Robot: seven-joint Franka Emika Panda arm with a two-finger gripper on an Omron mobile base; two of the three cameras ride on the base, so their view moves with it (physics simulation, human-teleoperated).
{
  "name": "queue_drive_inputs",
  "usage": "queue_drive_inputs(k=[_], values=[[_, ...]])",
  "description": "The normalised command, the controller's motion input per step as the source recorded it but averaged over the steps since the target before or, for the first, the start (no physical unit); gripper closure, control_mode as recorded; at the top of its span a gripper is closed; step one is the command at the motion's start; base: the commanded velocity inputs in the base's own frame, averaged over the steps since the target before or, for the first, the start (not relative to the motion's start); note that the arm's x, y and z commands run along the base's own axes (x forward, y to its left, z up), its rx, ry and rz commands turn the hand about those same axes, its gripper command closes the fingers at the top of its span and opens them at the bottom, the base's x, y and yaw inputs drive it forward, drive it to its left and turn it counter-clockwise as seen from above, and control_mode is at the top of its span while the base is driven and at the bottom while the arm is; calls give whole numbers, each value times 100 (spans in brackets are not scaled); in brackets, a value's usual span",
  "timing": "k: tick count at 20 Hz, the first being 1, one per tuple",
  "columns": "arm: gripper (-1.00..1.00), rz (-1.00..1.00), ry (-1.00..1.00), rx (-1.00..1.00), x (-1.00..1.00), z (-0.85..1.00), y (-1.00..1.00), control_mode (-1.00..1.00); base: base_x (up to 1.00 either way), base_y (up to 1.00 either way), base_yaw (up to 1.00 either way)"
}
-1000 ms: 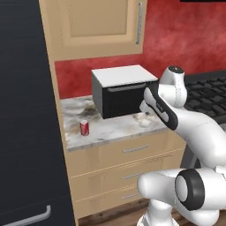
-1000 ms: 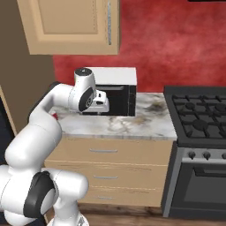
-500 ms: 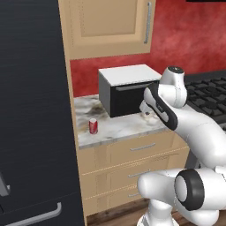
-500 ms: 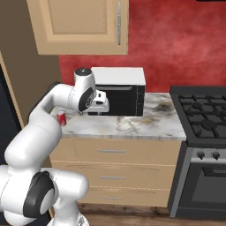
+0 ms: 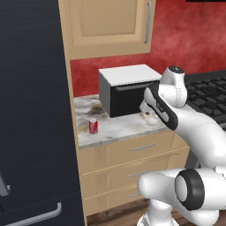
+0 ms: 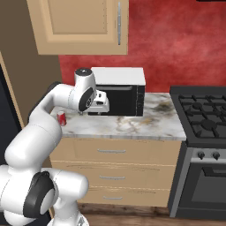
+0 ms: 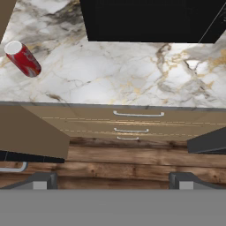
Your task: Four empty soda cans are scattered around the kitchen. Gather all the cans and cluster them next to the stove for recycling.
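Since a second ago both base views have slid sideways: the counter, microwave and can now sit further right in each picture, and more of the dark fridge fills the left of the left base view. That is the base driving; the can has kept its place on the counter. The arm keeps the same raised pose in front of the microwave.

The gripper (image 7: 113, 180) is released, its tips spread wide with nothing between them. It hangs above the counter's front edge, looking down at the drawers and the wooden floor.

A red can (image 5: 93, 126) stands upright on the marble counter (image 5: 119, 126), near the left end and the front edge, well apart from the microwave (image 5: 128, 88). In the right base view the can (image 6: 62, 118) peeks out beside the arm's elbow; in the hand view the can (image 7: 23, 58) sits far to the upper left.

The stove (image 6: 205, 121) adjoins the counter's right end, well apart from the can. No can stands next to it.

The drawers (image 6: 110, 152) under the counter are shut, as is the upper cabinet (image 6: 79, 26). The wall behind is red.
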Motion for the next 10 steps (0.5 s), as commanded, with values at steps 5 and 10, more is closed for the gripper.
queue_drive_inputs(k=[5, 10], values=[[-100, 0, 0, 0, 0, 0, 0, 100, 0, 0, 0], [-100, 0, 0, 0, 0, 0, 0, 100, 0, 0, 0]])
